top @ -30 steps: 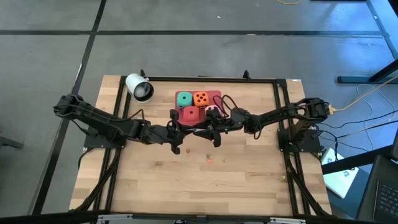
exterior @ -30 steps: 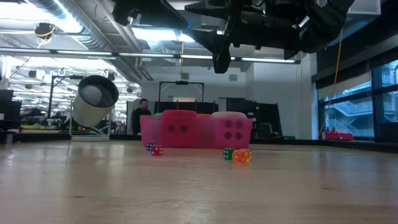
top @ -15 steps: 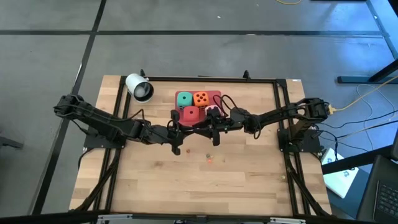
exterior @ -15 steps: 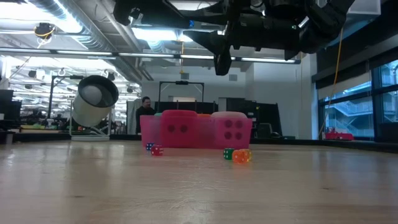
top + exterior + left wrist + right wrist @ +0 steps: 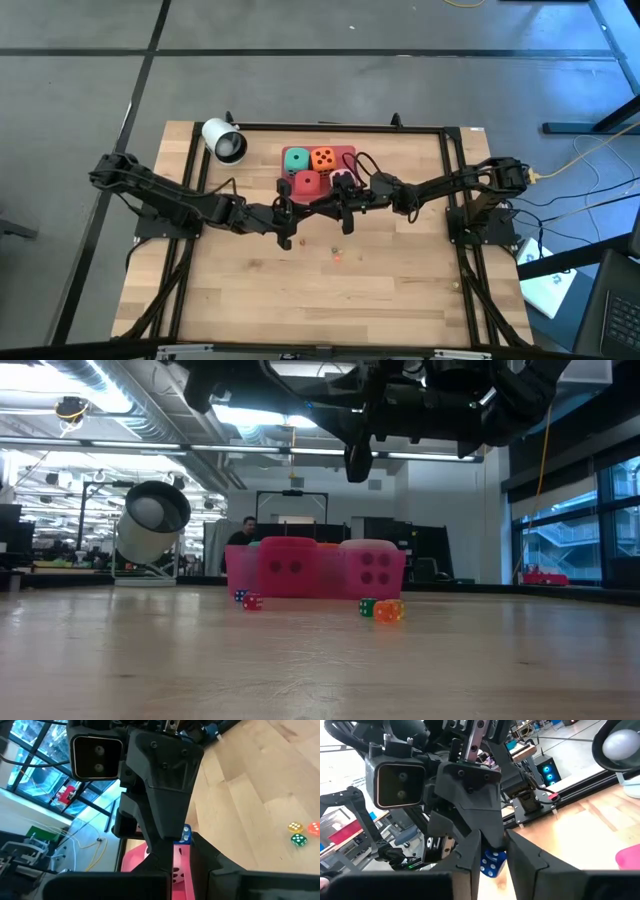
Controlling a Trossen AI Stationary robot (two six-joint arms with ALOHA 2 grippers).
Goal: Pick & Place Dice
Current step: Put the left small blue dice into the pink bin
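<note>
Four big dice all on the pink tray at the far middle of the table: teal and orange in the back row, red and pale pink in front, the pink one partly hidden under the right arm. None in a gripper, none loose on the wood; if the tray is the goal, probably done with these, otherwise nothing started. Both arms raised and meeting tip to tip just in front of the tray. Left gripper with fingers together. Right gripper with fingers a narrow gap apart, a small blue die sitting in that gap where the two tips meet; looks like a hand-over, though which side truly grips it cannot be told. Left to do, by that reading: the tiny dice lying in front of the tray, orange touching green, red farther over. Elsewhere: white cup on its side at the far left corner, well apart from everything; person in the room behind. Main obstruction: the two arms crowding each other right beside the tray.
</note>
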